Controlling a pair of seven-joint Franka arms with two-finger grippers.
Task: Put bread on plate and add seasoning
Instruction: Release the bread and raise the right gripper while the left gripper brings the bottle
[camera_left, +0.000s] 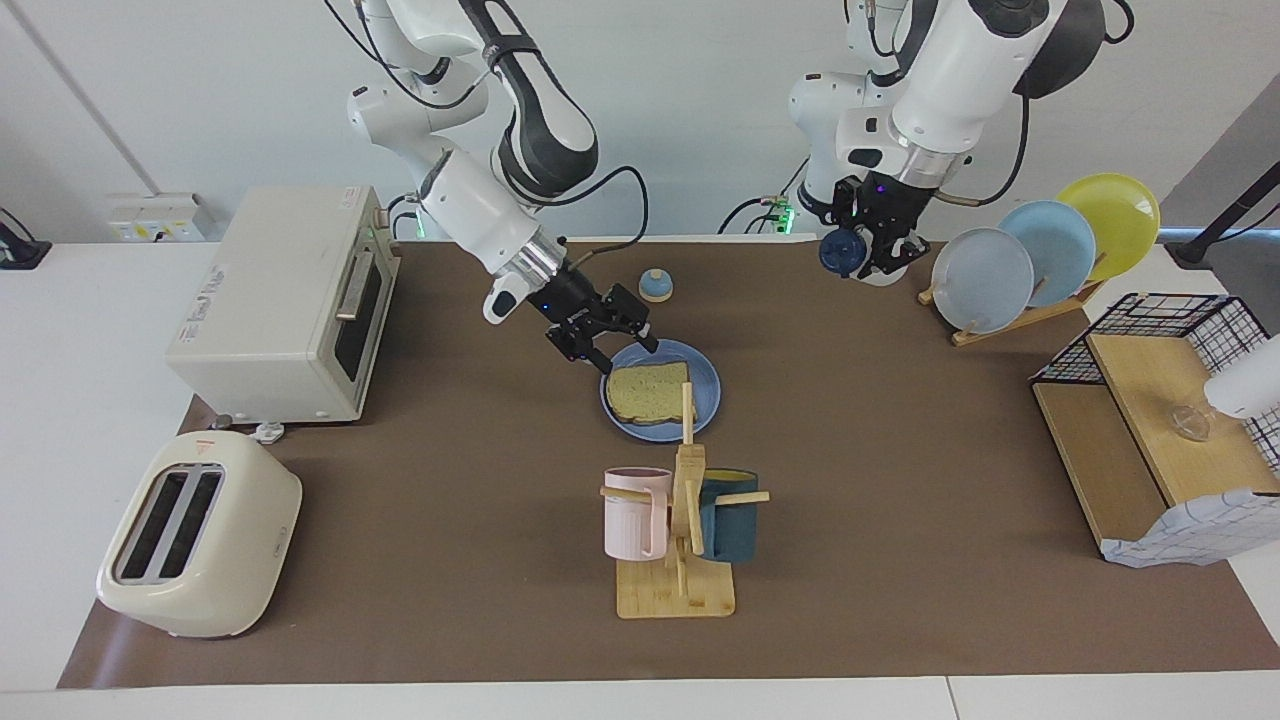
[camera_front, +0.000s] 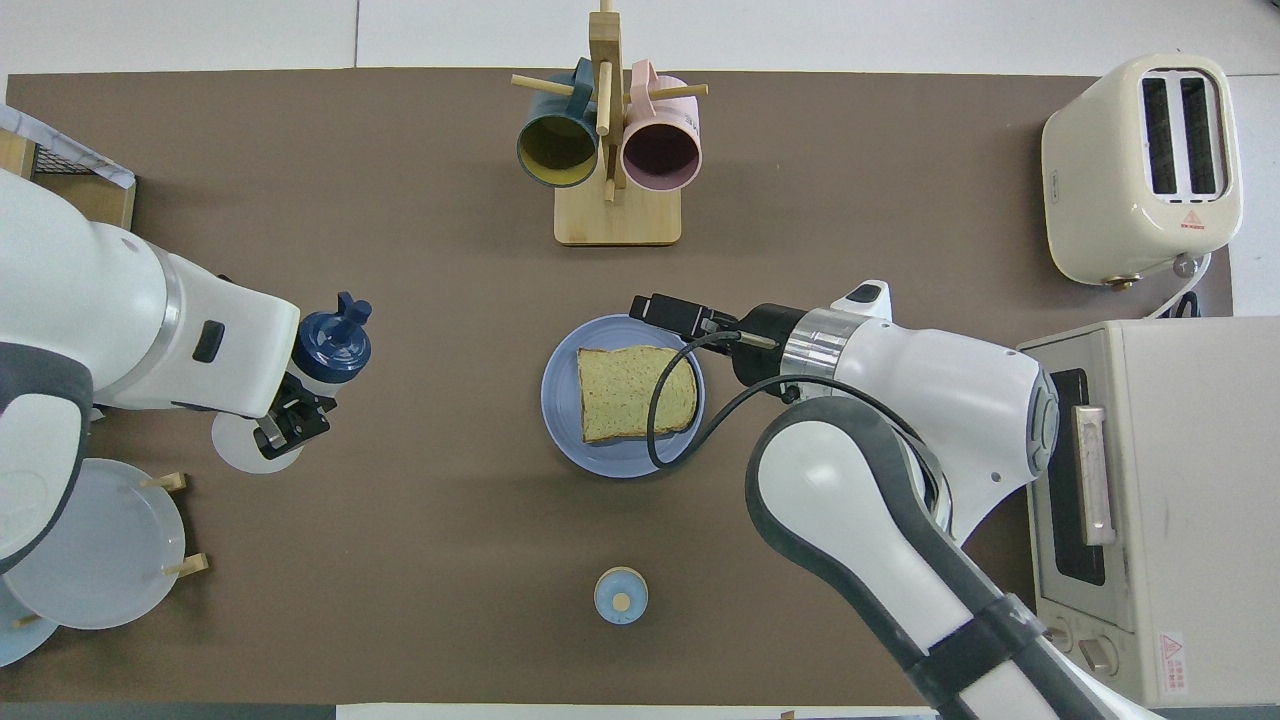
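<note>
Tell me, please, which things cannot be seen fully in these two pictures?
- Seasoning bottle: facing view, the left gripper hides most of its body.
- Rack plates: overhead view, cut off by the edge and the left arm.
- Bread: facing view, a mug rack peg crosses one edge.

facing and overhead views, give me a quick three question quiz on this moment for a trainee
1. True or false: the bread lies on the plate.
2. Which gripper holds the seasoning bottle? A) left gripper B) right gripper C) neither
3. Fill in: the small blue bell stands ____ to the robots than the plate.

Key
1. True. The slice rests flat on the blue plate.
2. A. The left gripper's jaws are shut on the bottle, up in the air beside the plate rack; the right gripper's jaws are open and empty at the plate's rim.
3. Nearer.
</note>
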